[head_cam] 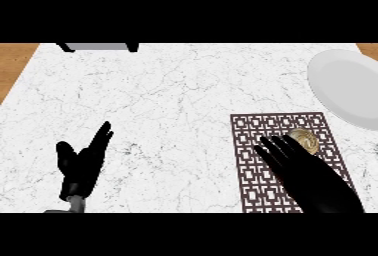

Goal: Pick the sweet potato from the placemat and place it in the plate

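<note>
Robot hand (303, 167), fingers straight, over placemat (255, 150)

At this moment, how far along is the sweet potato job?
Nothing is finished: the sweet potato lies on the placemat, and the plate holds nothing. In hand: the right robot hand is over the placemat, fingers straight, fingertips at the potato, not curled round it. The left robot hand rests open at lower left. Left: grasp, lift, carry to plate.

White veined marble counter (170, 95), smooth
</note>
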`<state>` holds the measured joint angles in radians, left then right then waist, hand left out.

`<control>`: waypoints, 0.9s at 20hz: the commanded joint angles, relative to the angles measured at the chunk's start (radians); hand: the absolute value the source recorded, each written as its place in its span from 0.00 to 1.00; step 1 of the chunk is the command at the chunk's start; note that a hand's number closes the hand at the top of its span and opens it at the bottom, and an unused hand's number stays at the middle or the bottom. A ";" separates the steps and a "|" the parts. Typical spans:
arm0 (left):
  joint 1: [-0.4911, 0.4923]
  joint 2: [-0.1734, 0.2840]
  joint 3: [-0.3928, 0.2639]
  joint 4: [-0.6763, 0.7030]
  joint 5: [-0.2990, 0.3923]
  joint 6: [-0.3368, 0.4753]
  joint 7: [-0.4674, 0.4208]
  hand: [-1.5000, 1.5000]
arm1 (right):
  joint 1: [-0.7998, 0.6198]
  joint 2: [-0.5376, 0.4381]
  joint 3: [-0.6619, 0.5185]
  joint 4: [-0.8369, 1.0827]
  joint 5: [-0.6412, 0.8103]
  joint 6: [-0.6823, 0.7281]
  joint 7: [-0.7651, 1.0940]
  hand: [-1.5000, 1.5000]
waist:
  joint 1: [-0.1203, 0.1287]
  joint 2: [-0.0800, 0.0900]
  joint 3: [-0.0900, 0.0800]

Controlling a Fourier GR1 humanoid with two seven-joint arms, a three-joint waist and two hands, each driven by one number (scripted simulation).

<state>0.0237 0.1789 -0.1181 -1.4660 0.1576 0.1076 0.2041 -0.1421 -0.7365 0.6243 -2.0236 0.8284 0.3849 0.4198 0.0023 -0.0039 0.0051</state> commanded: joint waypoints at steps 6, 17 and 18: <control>-0.007 -0.066 -0.012 0.043 -0.022 -0.005 -0.006 0.50 | 0.044 0.102 -0.002 0.107 0.157 -0.031 -0.085 0.00 | -0.003 0.004 -0.005; 0.052 -0.038 0.024 0.055 -0.014 -0.079 -0.055 0.50 | 0.061 0.133 -0.046 0.185 0.302 -0.036 -0.100 0.00 | -0.002 0.004 -0.005; -0.001 -0.048 0.029 0.079 -0.041 -0.044 -0.030 0.50 | 0.029 0.145 -0.054 0.256 0.314 -0.058 -0.146 0.00 | -0.001 0.005 -0.005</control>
<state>0.0275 0.1464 -0.0884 -1.4529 0.1290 0.0677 0.1756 -0.0923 -0.5935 0.6114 -1.8317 1.1253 0.3305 0.3326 0.0019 -0.0056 0.0069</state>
